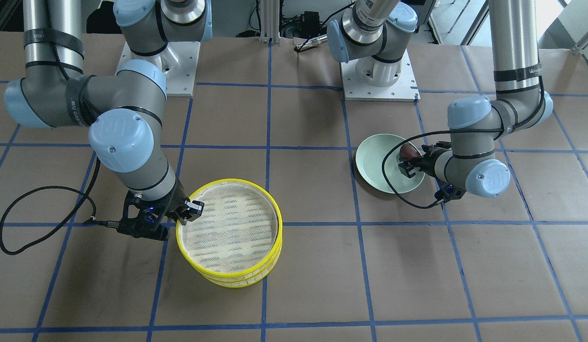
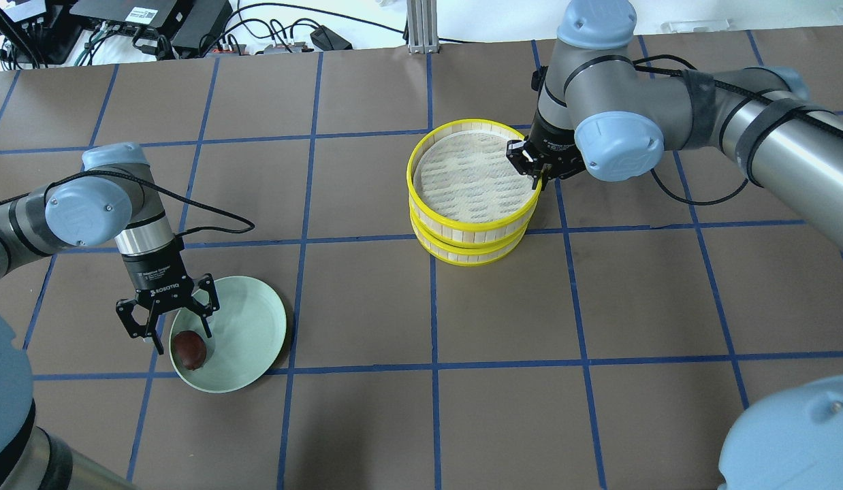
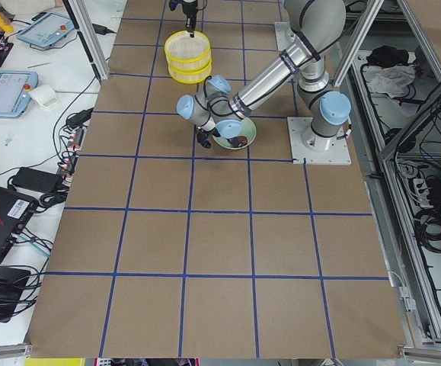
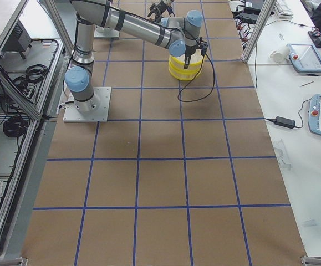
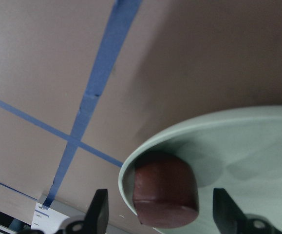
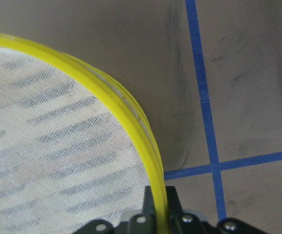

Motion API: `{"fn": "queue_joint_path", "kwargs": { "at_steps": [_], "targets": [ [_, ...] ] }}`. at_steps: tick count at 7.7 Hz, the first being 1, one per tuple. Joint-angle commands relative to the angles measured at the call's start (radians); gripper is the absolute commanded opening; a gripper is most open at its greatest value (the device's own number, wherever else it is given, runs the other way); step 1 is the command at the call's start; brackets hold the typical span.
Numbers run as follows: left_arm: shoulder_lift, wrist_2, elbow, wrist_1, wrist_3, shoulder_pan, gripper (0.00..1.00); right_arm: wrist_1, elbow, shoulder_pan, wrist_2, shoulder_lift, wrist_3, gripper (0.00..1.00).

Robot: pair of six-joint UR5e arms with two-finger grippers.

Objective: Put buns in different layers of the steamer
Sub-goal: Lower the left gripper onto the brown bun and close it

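Observation:
Two yellow-rimmed steamer trays stand stacked, the top tray [image 2: 421,153] slightly offset on the lower tray [image 2: 462,252]. The top tray's mesh floor is bare. My right gripper [image 2: 536,173] is shut on the top tray's rim [image 6: 131,112], one finger [image 6: 153,200] inside and one outside. The dark reddish-brown bun [image 2: 190,349] lies in the pale green plate [image 2: 258,320]. My left gripper [image 2: 182,338] is open just above it, with the bun [image 5: 165,190] between its fingers. The pale cream-white bun is out of view; the lower tray's inside is hidden.
Brown paper with blue tape lines [image 2: 432,306] covers the table. The right arm's cable [image 1: 18,223] loops over the table near the trays. The arm bases [image 1: 379,76] stand at the robot's side of the table.

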Motion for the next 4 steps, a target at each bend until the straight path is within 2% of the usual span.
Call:
{"fn": "queue_joint_path", "kwargs": {
  "at_steps": [1, 3, 4],
  "targets": [
    [-0.007, -0.002, 0.003, 0.022, 0.000, 0.000, 0.74, -0.001, 0.000, 0.000, 0.000, 0.000, 0.001, 0.24],
    [-0.005, -0.005, 0.006, 0.032, 0.000, 0.000, 0.65, -0.001, 0.000, 0.000, 0.000, 0.000, 0.001, 0.32],
    [-0.005, -0.010, 0.015, 0.032, 0.000, -0.001, 0.63, -0.006, 0.000, 0.000, 0.000, -0.001, 0.003, 0.43]
  ]
}}
